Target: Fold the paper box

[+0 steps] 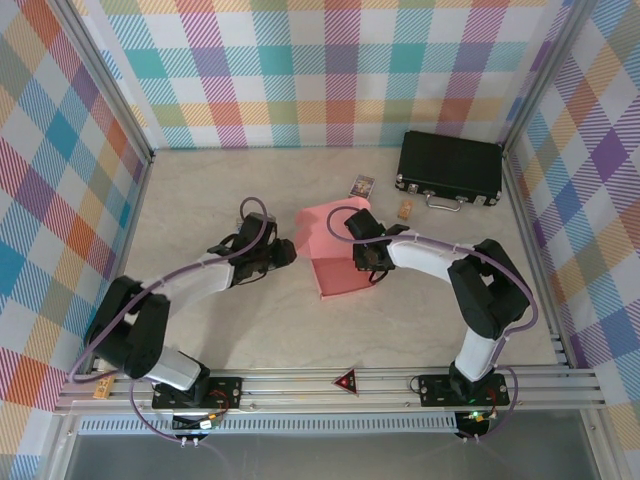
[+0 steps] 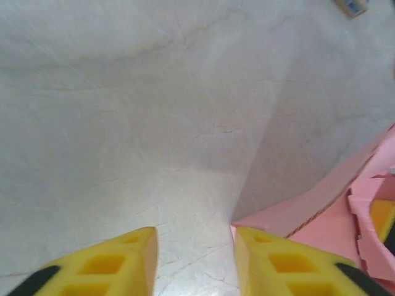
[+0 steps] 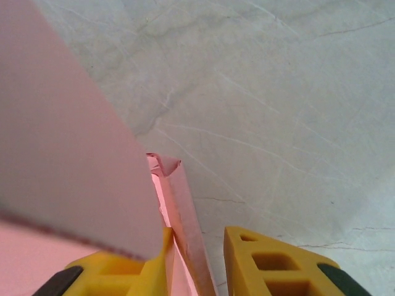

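The salmon-pink paper box [image 1: 330,240] lies partly folded in the middle of the table, with walls raised. My left gripper [image 1: 288,252] sits just left of it. In the left wrist view that gripper [image 2: 194,262] is open over bare table, and its right finger [image 2: 278,262] is beside the box's corner [image 2: 321,209]. My right gripper [image 1: 370,262] is at the box's right side. In the right wrist view a thin upright wall of the box [image 3: 179,203] stands between its jaws [image 3: 196,262], against the left finger, with a gap to the right finger. A big pink flap [image 3: 62,154] hides the left part of that view.
A black hard case with a handle [image 1: 450,167] lies at the back right. A tiny printed card packet [image 1: 361,185] and a small tan piece [image 1: 405,209] lie behind the box. Plaid walls close in three sides. A metal rail [image 1: 300,385] runs along the near edge.
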